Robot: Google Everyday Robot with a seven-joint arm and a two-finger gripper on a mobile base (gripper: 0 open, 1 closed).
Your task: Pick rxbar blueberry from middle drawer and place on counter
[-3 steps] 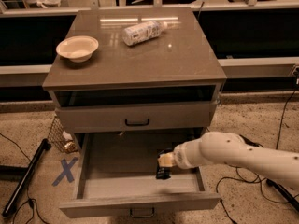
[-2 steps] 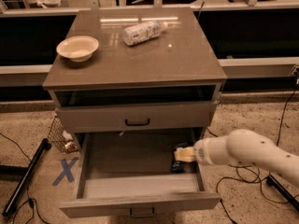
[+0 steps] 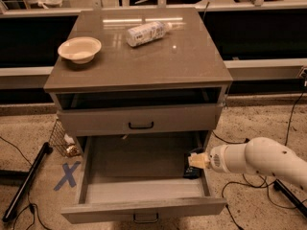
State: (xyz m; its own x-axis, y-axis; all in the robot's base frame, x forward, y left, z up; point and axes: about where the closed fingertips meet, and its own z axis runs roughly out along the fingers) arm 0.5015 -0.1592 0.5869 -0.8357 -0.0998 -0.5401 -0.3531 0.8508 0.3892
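Cabinet (image 3: 139, 120) of grey-brown colour stands to the left of the claw (image 3: 194, 161) and rises above it. Its top, the bench (image 3: 158, 61), lies well above the claw and to its left. The middle drawer (image 3: 144, 209) is pulled out wide. The claw is inside it, low at the right wall, near the back corner. The white arm (image 3: 261, 159) reaches in from the right, behind the claw. On the bench, far above the claw, a white bottle (image 3: 145, 33) lies on its side, and further to the left sits a pale bowl (image 3: 79, 49). The rxbar blueberry (image 3: 192, 170) is a dark flat shape held in the claw. The claw is shut and is pinching the bar.
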